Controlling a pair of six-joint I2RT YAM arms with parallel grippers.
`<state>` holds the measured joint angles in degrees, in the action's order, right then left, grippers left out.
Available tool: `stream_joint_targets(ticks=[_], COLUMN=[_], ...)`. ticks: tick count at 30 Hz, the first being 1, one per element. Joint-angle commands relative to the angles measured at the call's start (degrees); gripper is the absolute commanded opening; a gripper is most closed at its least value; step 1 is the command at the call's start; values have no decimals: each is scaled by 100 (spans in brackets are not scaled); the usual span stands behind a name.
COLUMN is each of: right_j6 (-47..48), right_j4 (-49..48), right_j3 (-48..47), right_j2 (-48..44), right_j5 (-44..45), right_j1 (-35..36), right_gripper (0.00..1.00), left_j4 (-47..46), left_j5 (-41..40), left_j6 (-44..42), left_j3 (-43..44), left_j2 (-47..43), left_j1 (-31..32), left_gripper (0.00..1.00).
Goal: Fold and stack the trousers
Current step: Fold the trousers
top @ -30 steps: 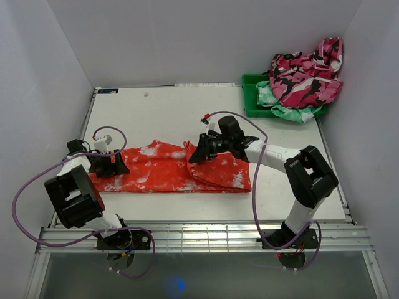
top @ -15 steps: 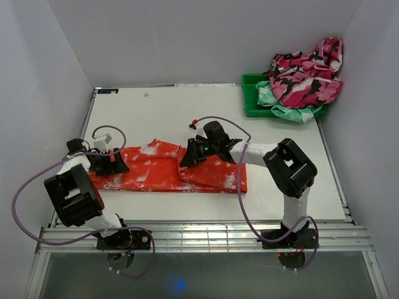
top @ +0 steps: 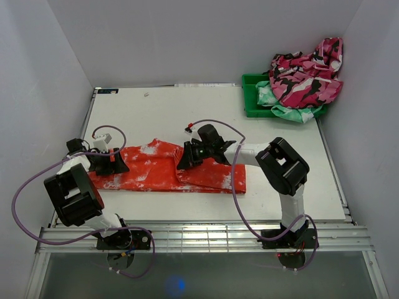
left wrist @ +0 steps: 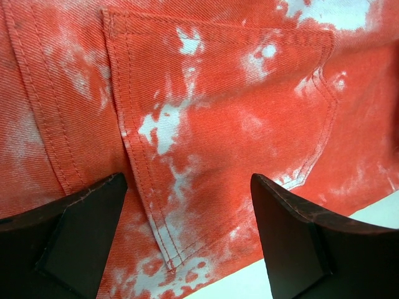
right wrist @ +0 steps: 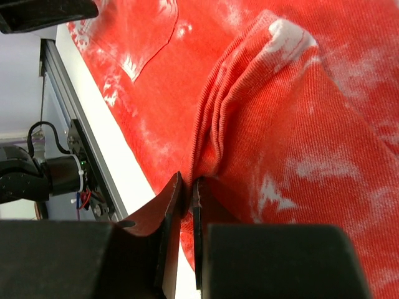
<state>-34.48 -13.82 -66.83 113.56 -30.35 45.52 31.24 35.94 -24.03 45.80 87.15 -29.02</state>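
Two arms reach over the table (top: 162, 112) in the overhead view. The trousers (top: 149, 171) lie along its near half, their right end doubled back on top. The right gripper (top: 185, 159) has carried that fold further left than a second ago, and the doubled edge on the right has crept in with it. The left gripper (top: 116, 165) has stayed over the left end.

From the left wrist, both fingers (left wrist: 72, 240) stand wide apart, released, over a stitched back pocket (left wrist: 218, 112).

From the right wrist, the jaws are clenched on a bunched ridge of the red cloth, with white table showing beside it.
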Motion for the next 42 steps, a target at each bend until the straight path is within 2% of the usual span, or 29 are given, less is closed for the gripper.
stream_joint_targets(ticks=[1, 13, 15, 17, 18, 21, 22, 23, 24, 27, 28, 30, 31, 32, 36, 39, 42], right_j6=[-199, -481, -551, -569, -534, -17, 342, 528, 730, 1512, 1680, 2189, 2365, 2541, 3235, 3386, 3422], right_j4=[-322, -463, -559, -647, -717, -499, -211, -52, 106, 827, 994, 1486, 1723, 2082, 2586, 2709, 2745], right_j3=[-313, -656, -700, -726, -726, -963, -1033, -1112, -1122, -956, -842, -448, -315, -174, 598, 846, 1066], right_j2=[43, 711, 878, 835, 678, 152, 1, -340, -526, -1245, -1405, -1852, -1950, -2047, -2198, -2084, -2013], right_j5=[257, -40, -207, -436, -524, -919, -1025, -1200, -1280, -1596, -1667, -1790, -1747, -1755, -2010, -2089, -1748], right_j1=[45, 186, 186, 186, 186, 124, 98, 19, -42, -419, -551, -1050, -1228, -1621, -2529, -2924, -3110], right_gripper=[8, 8, 25, 37, 48, 67, 71, 80, 82, 82, 82, 79, 77, 69, 59, 57, 58], left_j4=[-92, -13, 48, 110, 214, 539, 601, 707, 751, 804, 769, 410, 287, 16, -977, -1848, -1938], left_j5=[-386, -518, -457, -247, -133, 535, 728, 1095, 1264, 1721, 1766, 1418, 1355, 1354, 1590, 1014, 669], left_j6=[-269, -401, -462, -584, -637, -699, -673, -647, -612, -480, -288, 124, 484, 644, 1715, 2813, 3193], left_j3=[-63, -98, -71, -45, 16, 322, 420, 508, 674, 790, 764, 659, 545, 492, 202, 61, 121], left_j2=[205, 162, 118, -127, -242, -813, -953, -1198, -1314, -1735, -1815, -1965, -1974, -1974, -1790, -1474, -912], left_j1=[10, 10, 19, 19, 19, 19, 19, 36, 62, 404, 719, 1194, 1623, 1775, 2487, 3022, 3130], left_gripper=[94, 94, 95, 96, 96, 98, 98, 98, 98, 98, 98, 98, 98, 98, 86, 74, 76])
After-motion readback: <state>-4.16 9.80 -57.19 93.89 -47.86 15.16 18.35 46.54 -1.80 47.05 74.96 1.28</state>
